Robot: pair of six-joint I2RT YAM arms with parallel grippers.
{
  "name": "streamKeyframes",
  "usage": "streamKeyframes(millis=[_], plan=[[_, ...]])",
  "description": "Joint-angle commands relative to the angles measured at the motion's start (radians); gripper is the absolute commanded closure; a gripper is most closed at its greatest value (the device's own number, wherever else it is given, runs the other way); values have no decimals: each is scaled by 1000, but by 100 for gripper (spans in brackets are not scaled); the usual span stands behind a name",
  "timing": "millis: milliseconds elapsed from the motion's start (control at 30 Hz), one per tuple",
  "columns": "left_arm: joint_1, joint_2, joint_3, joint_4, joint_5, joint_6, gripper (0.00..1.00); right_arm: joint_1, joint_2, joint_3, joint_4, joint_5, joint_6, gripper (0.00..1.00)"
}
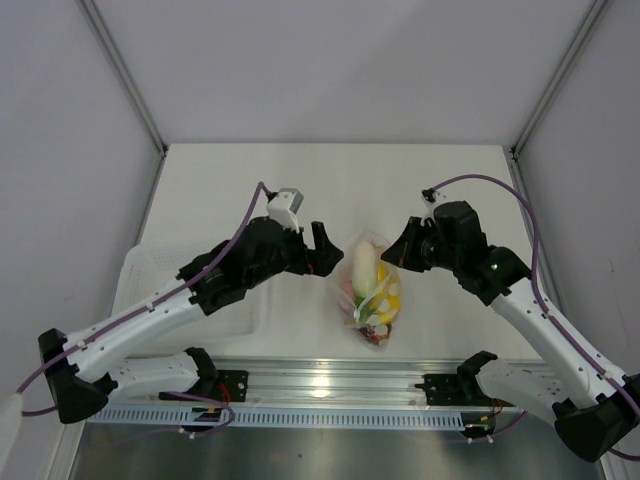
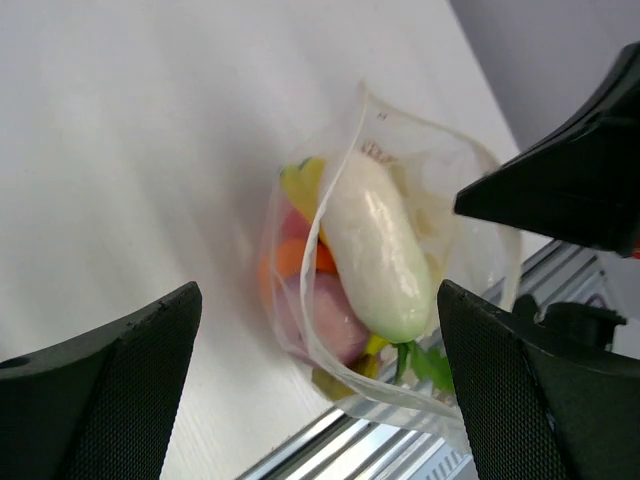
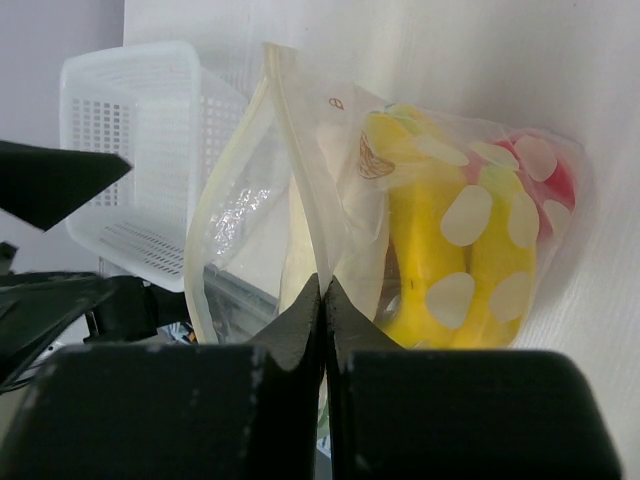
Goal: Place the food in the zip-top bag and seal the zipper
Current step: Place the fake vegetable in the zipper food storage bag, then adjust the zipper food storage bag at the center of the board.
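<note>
Zip-top bag [image 1: 372,292] lies mid-counter [image 1: 330,180], food inside: white radish [image 2: 375,245] on top, yellow banana [image 3: 440,250] beside it. Left claw [image 1: 322,252] released, spread wide, just left of bag, apart from it. Right claw [image 1: 402,254] clenched, pinching bag's mouth edge.

Clear bag [image 3: 250,200] has white dots on it, inside there's a yellow banana [image 3: 420,250], red apple [image 3: 562,185], white radish [image 2: 375,245] with green leaves [image 2: 428,365], plus a white mesh-pattern tray [image 3: 130,110] outside the bag
</note>
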Motion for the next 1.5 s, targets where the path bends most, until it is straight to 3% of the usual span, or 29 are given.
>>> streamKeyframes(millis=[0,233,433,533,567,667,767,900,1100,1367,1467], plan=[[35,61,-1,-9,100,72,1,-8,-12,48,1,-15,-31,100],[106,236,90,46,335,113,3,-6,-1,71,-16,-18,-44,100],[138,365,220,36,493,156,12,-6,17,79,-27,-39,-63,100],[154,425,272,33,557,147,35,-6,28,83,-35,-47,-73,100],[157,437,282,39,573,141,50,-8,29,85,-36,-48,-75,100],[169,462,291,54,620,121,77,-6,35,97,-53,-51,-90,91],[174,465,283,54,642,113,99,-6,32,110,-68,-47,-103,74],[181,461,274,36,631,99,99,-6,31,123,-84,-65,-121,52],[195,430,262,-42,542,-16,99,9,17,125,-130,-100,-175,35],[192,240,126,-101,302,-259,99,184,-24,128,-219,-50,-215,31],[180,163,104,-116,234,-287,99,270,-46,119,-235,-7,-224,32]])
